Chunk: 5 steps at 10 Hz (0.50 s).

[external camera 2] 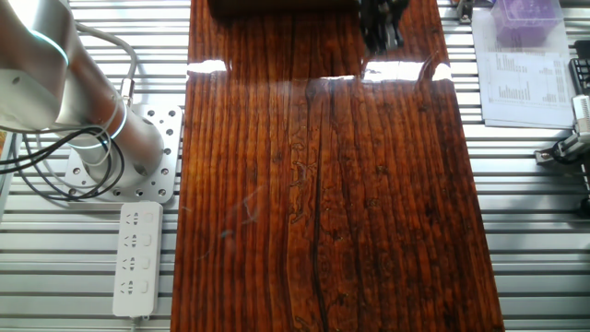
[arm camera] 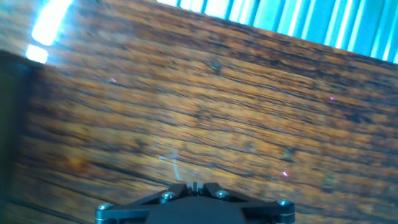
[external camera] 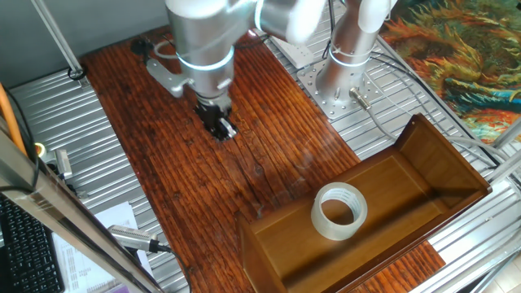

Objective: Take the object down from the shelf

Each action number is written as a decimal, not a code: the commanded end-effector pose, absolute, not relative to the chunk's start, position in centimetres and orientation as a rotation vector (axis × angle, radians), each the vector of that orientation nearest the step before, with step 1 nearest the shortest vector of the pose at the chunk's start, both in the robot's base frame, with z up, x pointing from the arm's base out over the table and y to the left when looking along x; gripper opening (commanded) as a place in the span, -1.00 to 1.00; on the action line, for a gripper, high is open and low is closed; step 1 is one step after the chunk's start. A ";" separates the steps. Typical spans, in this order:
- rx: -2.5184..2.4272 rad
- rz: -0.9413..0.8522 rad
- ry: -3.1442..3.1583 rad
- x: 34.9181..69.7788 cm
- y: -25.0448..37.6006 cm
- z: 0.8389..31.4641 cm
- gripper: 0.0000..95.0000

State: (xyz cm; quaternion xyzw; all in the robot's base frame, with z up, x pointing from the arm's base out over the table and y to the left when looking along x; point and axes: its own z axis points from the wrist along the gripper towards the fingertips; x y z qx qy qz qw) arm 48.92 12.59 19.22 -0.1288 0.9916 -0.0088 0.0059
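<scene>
The tape roll (external camera: 339, 212), a whitish translucent ring, lies flat inside the brown wooden shelf (external camera: 444, 159) at the near right of the table. My gripper (external camera: 225, 130) hangs over the dark grained tabletop at the far left, well away from the shelf and the tape. Its fingers are together and hold nothing. In the other fixed view the gripper (external camera 2: 383, 32) is at the top edge, beside a dark strip of the shelf (external camera 2: 277, 5); the tape is out of view there. The hand view shows the closed gripper (arm camera: 194, 185) over bare wood grain only.
The arm's base (external camera: 342, 89) with cables stands on the metal bench behind the tabletop. A power strip (external camera 2: 136, 258) lies left of the tabletop. Papers (external camera 2: 525, 83) and a purple box (external camera 2: 527, 18) lie to the right. A keyboard (external camera: 24, 244) and a tool (external camera: 134, 238) are at the near left.
</scene>
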 end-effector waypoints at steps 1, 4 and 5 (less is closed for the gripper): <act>-0.362 -0.113 3.122 48.7 14.1 19.3 -1.00; -0.402 -0.134 3.118 48.7 14.1 19.3 -1.00; -0.429 -0.133 3.109 48.7 14.1 19.3 -1.00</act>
